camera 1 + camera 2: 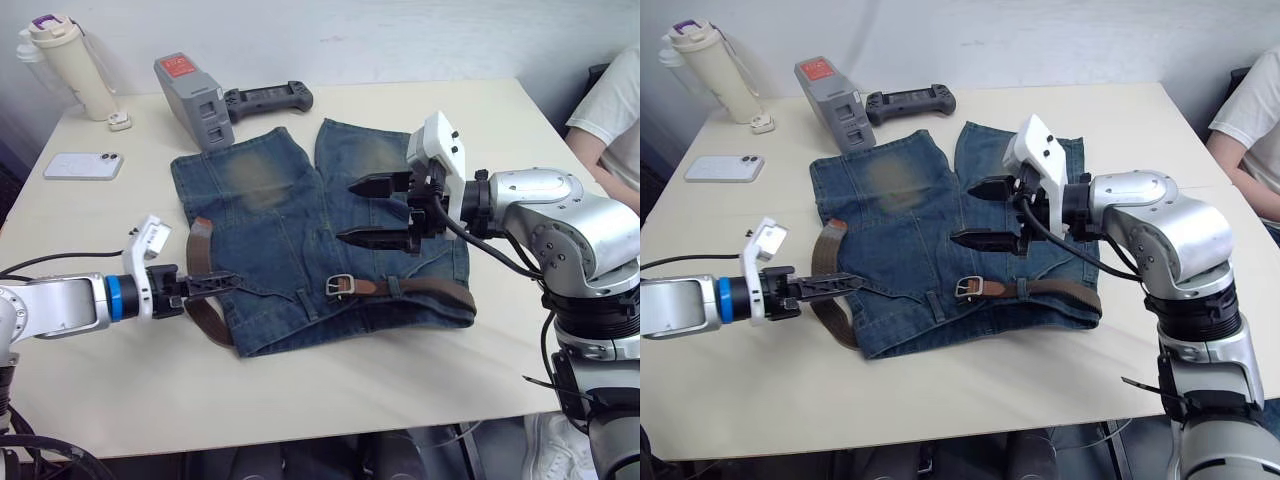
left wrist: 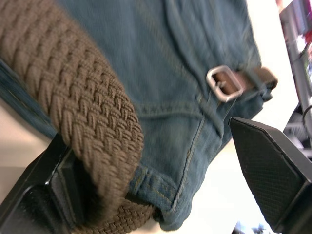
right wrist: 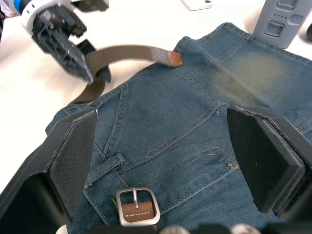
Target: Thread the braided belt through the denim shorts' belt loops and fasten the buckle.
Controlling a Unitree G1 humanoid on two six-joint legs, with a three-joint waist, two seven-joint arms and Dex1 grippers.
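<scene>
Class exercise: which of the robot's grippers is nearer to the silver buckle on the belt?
Right. The right gripper hovers open just above the buckle, over the denim shorts. The left gripper is farther off at the shorts' edge, around the braided belt loop.

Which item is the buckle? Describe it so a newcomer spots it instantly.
Start at the faded blue denim shorts spread across the middle of the cream table. Follow the brown braided belt lying along the waistband edge nearest the robot. The small rectangular silver metal buckle sits mid-waistband, the only shiny metal piece on the shorts.
</scene>
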